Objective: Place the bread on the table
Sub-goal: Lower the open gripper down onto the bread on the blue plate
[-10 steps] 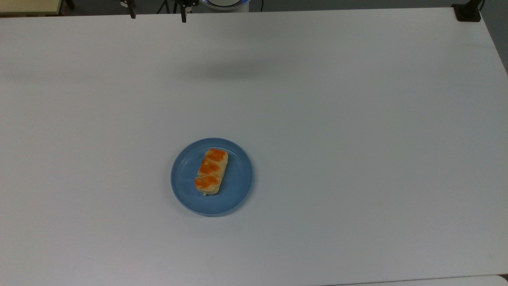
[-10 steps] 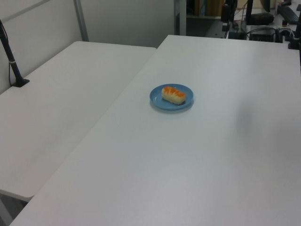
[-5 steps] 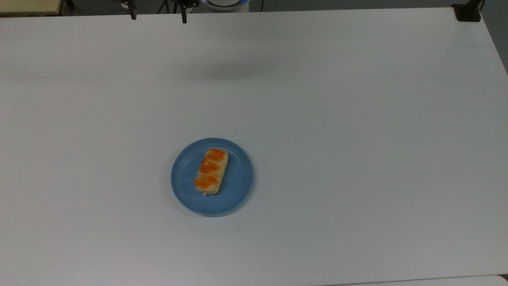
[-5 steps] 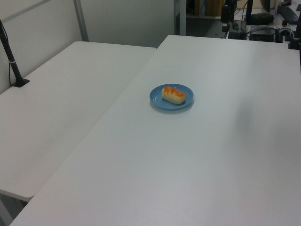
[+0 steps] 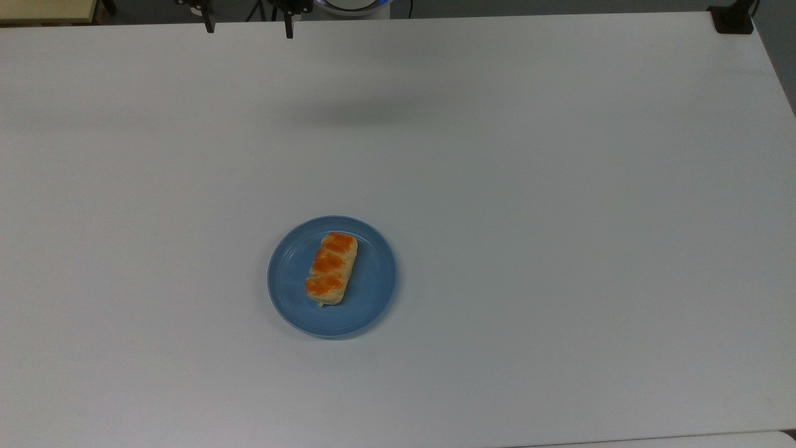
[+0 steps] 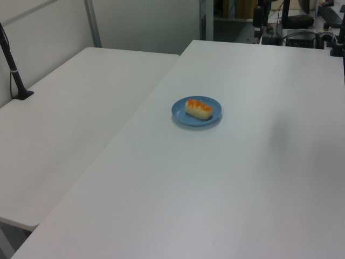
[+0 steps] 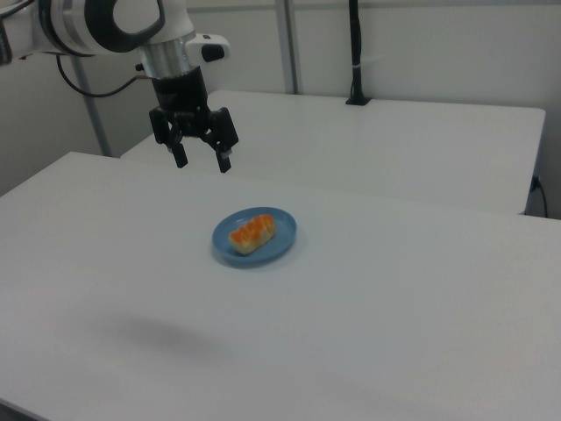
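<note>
The bread (image 5: pixel 331 269), a pale-tan roll with three orange patches, lies on a round blue plate (image 5: pixel 373 292) on the white table (image 5: pixel 559 218). It also shows in the left view as the bread (image 6: pixel 199 109) on the plate (image 6: pixel 180 115), and in the right view as the bread (image 7: pixel 252 233) on the plate (image 7: pixel 285 237). My gripper (image 7: pixel 201 160) hangs high above the table, to the right view's left of and behind the plate. It is open and holds nothing. Its dark fingertips (image 5: pixel 209 25) poke in at the top view's upper edge, with the gripper (image 5: pixel 249 26) far from the bread.
A second white table (image 6: pixel 81 108) adjoins the first, also visible as the far table (image 7: pixel 394 149). A black post (image 6: pixel 13 70) stands on it, seen as the post (image 7: pixel 355 53). A black clamp (image 5: pixel 734 18) sits at the top view's upper right corner.
The fingertips at the top view's upper edge have shifted slightly. The bread and the plate have not moved.
</note>
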`<state>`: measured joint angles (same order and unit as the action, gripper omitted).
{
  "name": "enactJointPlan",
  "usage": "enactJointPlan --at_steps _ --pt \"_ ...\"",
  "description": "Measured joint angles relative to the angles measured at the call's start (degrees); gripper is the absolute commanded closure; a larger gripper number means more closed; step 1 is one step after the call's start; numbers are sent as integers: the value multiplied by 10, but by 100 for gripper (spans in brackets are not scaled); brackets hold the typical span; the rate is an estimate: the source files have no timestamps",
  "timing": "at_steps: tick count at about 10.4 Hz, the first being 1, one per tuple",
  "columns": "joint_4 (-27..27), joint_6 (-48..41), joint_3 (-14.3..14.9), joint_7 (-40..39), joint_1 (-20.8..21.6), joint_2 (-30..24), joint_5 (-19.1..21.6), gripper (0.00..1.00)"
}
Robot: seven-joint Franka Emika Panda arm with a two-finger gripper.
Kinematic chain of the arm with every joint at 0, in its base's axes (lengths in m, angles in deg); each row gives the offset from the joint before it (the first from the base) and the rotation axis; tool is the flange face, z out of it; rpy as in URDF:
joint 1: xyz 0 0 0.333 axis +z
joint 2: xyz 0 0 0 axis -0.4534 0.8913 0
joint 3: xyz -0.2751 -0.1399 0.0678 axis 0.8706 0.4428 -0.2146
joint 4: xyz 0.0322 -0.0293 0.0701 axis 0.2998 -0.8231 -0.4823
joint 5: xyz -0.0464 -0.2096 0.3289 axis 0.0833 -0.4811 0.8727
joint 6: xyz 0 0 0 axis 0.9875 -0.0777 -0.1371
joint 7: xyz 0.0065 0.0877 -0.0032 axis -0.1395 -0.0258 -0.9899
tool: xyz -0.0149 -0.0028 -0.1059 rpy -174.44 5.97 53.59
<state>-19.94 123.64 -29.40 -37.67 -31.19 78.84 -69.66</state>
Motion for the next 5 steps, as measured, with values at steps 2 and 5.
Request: enactJointPlan --at_steps 2,5 --pt "-3 0 0 0 0 8 -2 0" --pt "-9 89 0 32 0 58 -9 0"
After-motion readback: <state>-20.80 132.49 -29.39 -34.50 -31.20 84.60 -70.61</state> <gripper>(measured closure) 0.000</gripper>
